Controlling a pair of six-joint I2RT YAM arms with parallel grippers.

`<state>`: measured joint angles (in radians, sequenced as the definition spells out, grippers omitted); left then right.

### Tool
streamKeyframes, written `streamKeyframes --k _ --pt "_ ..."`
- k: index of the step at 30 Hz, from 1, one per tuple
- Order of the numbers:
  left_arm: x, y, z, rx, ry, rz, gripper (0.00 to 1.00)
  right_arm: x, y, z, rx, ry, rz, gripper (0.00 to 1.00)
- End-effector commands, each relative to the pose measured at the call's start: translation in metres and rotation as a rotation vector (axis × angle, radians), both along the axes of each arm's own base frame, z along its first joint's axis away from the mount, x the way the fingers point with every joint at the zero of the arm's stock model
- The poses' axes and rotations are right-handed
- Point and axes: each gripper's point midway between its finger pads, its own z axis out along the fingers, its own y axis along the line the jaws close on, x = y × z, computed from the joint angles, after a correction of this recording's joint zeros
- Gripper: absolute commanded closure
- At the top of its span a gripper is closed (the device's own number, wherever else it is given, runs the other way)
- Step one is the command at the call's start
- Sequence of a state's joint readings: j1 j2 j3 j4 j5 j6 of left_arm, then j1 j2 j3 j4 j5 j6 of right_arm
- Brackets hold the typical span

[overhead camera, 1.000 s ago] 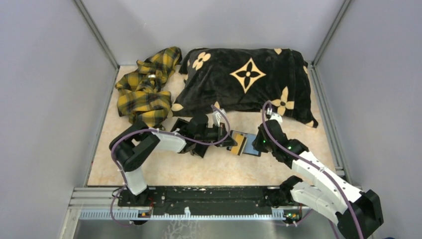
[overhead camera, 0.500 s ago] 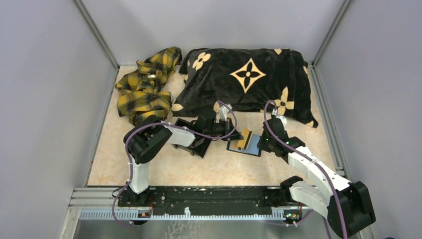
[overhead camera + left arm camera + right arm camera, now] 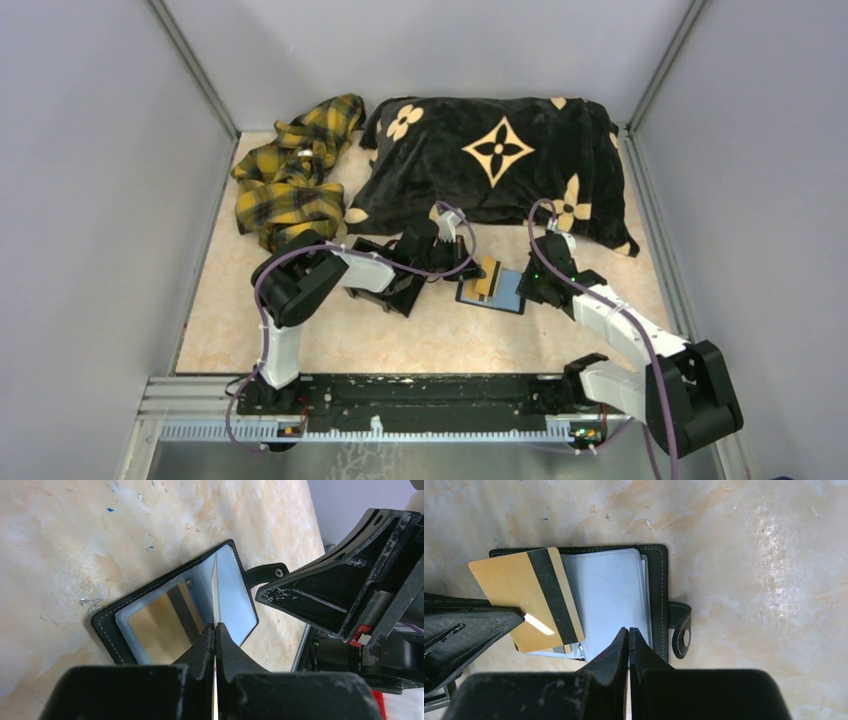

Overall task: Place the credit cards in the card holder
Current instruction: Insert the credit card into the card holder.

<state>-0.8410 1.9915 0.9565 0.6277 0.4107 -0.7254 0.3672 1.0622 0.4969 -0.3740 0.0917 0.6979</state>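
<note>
Change over the last sec.: the right gripper [image 3: 629, 632] stays fully closed, and its arm draws in toward center frame in the top view. The card holder [image 3: 658, 590] still lies slightly skewed and open on the table [image 3: 400, 340], just below the pillow [image 3: 490, 160]. The left gripper [image 3: 215, 626] has carried the credit card [image 3: 519, 595] up and to the right, over the holder's left page. Current state: the left gripper is clamped on the card's long edge. In the right wrist view the card is tilted, gold face with black stripe up, overlapping the left part of the clear sleeve. The right gripper's closed tips sit at the lower edge of the sleeve near the strap [image 3: 686, 620]. Whether they pinch a leaf or only press on it cannot be told. Judgement: the holder is apparently pinned for loading and the card is presented but not yet in a pocket, so insertion remains to be done. Count: 2 credit cards clearly seen. One is held and the other is in the holder's sleeve. Also 1 card holder, 2 grippers, 1 pillow, 1 plaid cloth [image 3: 290, 190] at upper left and 1 black tray [image 3: 392, 296], partly hidden under the left arm.
</note>
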Motion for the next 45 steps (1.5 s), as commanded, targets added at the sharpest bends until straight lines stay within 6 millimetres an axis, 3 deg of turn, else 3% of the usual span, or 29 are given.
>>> streamKeyframes --k 1,18,45 --pt "0.008 0.004 -0.008 0.036 0.004 0.051 1.0 0.011 0.002 0.0 0.019 -0.035 0.002 1.0" --pt "-0.002 0.013 -0.027 0.107 0.122 0.111 1.0 0.011 -0.001 -0.018 0.02 0.006 -0.02 1.0" --pt "-0.022 0.02 -0.039 0.207 0.181 0.145 1.0 0.01 -0.007 -0.025 0.021 0.018 -0.042 1.0"
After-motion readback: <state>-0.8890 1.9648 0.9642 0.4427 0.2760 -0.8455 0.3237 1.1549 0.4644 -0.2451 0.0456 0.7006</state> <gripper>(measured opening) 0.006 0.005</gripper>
